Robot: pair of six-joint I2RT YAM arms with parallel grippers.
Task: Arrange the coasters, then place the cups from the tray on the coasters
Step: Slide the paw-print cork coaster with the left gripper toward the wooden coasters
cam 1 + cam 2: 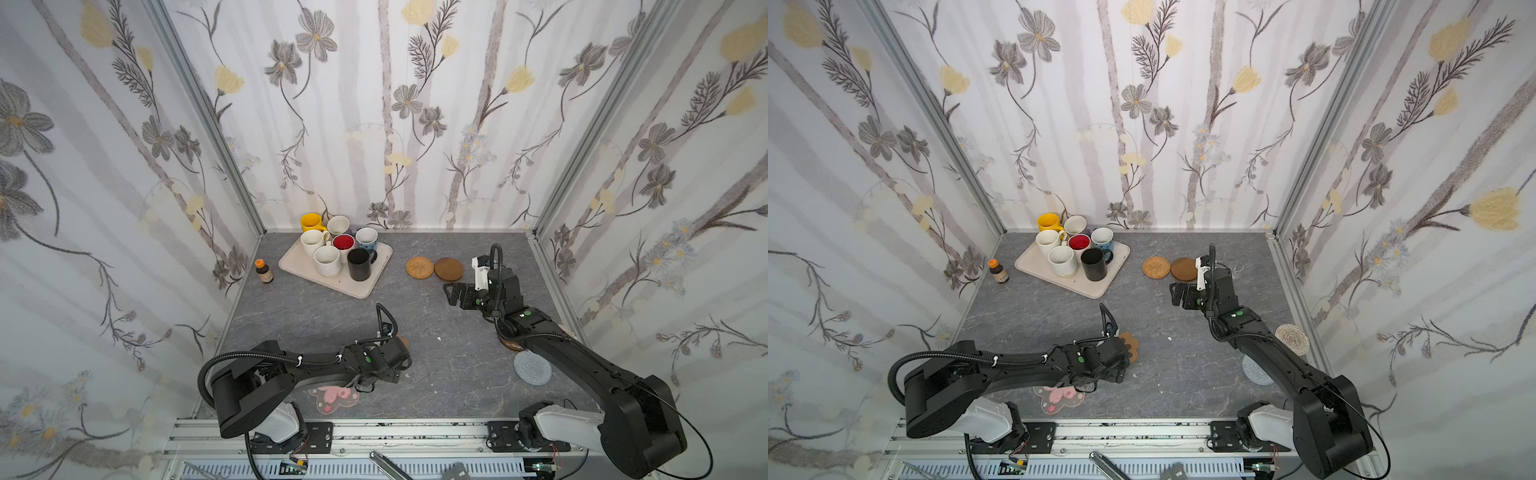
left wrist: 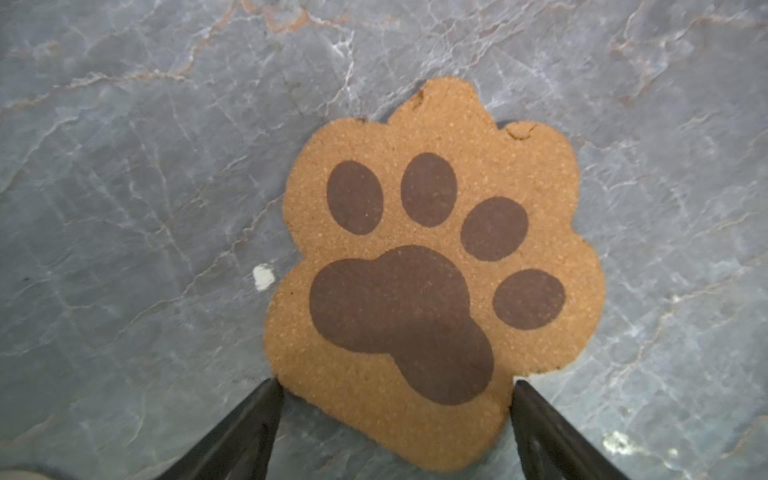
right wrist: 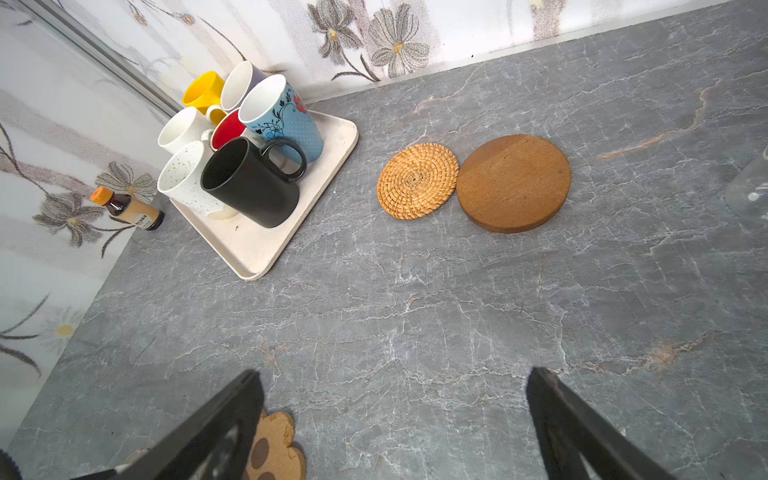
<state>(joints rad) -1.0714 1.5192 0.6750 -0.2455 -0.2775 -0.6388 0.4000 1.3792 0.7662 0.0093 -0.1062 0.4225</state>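
The brown paw-print coaster (image 2: 432, 270) lies flat on the grey table. My left gripper (image 2: 395, 384) is open astride its heel, a fingertip at each edge. My right gripper (image 1: 451, 293) hangs open over bare table, nothing between its fingers. Beyond it the woven rattan coaster (image 1: 419, 267) and a brown wooden coaster (image 1: 449, 269) lie side by side. The pink blossom coaster (image 1: 334, 397) shows under my left arm; the grey-blue knitted (image 1: 532, 368) and beige braided (image 1: 1292, 338) coasters lie by my right arm. Several cups, among them yellow (image 1: 311, 222) and black (image 1: 359, 264), stand on the tray (image 1: 361, 282).
An orange-capped brown bottle (image 1: 264, 271) stands left of the tray by the wall. A clear glass (image 3: 752, 191) sits at the far right. Flowered walls close in the table on three sides; a metal rail (image 1: 374, 432) runs along the front.
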